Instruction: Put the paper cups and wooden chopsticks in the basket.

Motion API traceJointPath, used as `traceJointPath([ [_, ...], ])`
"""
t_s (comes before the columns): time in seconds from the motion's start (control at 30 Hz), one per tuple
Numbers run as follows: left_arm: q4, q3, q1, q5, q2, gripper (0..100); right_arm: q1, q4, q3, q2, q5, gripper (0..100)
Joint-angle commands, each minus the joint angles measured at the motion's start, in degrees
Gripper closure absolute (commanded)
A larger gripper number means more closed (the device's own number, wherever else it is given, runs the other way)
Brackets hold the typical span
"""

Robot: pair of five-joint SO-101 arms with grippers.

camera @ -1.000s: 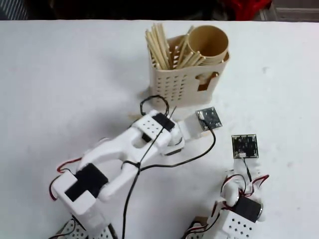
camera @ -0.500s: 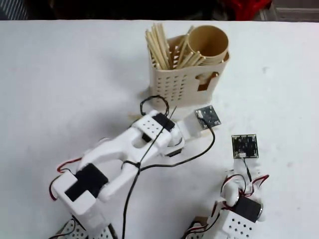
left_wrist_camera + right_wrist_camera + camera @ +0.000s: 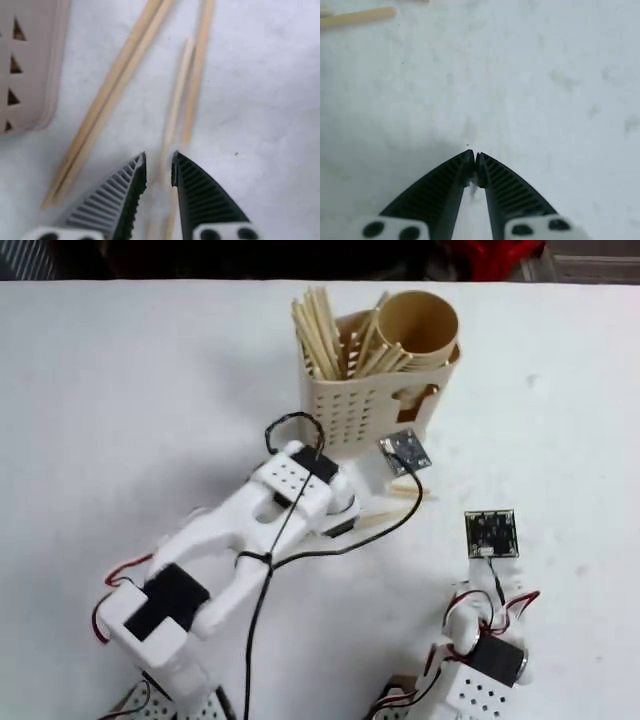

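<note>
The paper cup (image 3: 418, 325) stands in the right half of the basket (image 3: 370, 410), with a bundle of chopsticks (image 3: 320, 325) upright in its left half. The step in hand therefore looks to be collecting the loose chopsticks (image 3: 424, 494) that lie on the table (image 3: 150, 390) just on the near side of the basket. The left gripper (image 3: 158, 160) is low over them, its jaws narrowed to a slim gap with one chopstick (image 3: 176, 100) running in between the tips. The gap looks a little wider than the stick, so I judge it not yet pinched. A second pair (image 3: 107, 95) lies beside it, toward the basket wall. The right gripper (image 3: 473, 159) hangs over bare table at the near right, tips closed together and holding nothing. Next the left jaws should close fully on the stick, lift it clear without dragging its neighbours, and tip it over the basket's rim
</note>
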Motion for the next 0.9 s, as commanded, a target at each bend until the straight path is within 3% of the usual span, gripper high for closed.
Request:
traceJointPath([
  [0.0, -3.96, 0.88, -0.66, -1.23, -2.77, 90, 0.31, 0.22, 0.53, -0.66, 0.53, 98.1],
  [0.23, -4.31, -2.11, -0.48, -1.23, 3.30, 90, 0.31, 0.22, 0.53, -0.66, 0.53, 98.1],
  [0.43, 6.24, -14.86, -0.66, -1.32, 14.11, 90, 0.31, 0.22, 0.53, -0.66, 0.53, 98.1],
  [0.53, 7.12, -17.76, -0.84, -1.41, 17.45, 90, 0.31, 0.22, 0.53, -0.66, 0.53, 98.1],
  [0.67, 6.86, -18.55, -0.75, -1.41, 18.68, 99, 0.31, 0.22, 0.53, -0.66, 0.53, 98.1],
  [0.87, 7.56, -17.93, -1.01, -1.49, 13.85, 98, 0.31, 0.22, 0.53, -0.66, 0.53, 98.1],
])
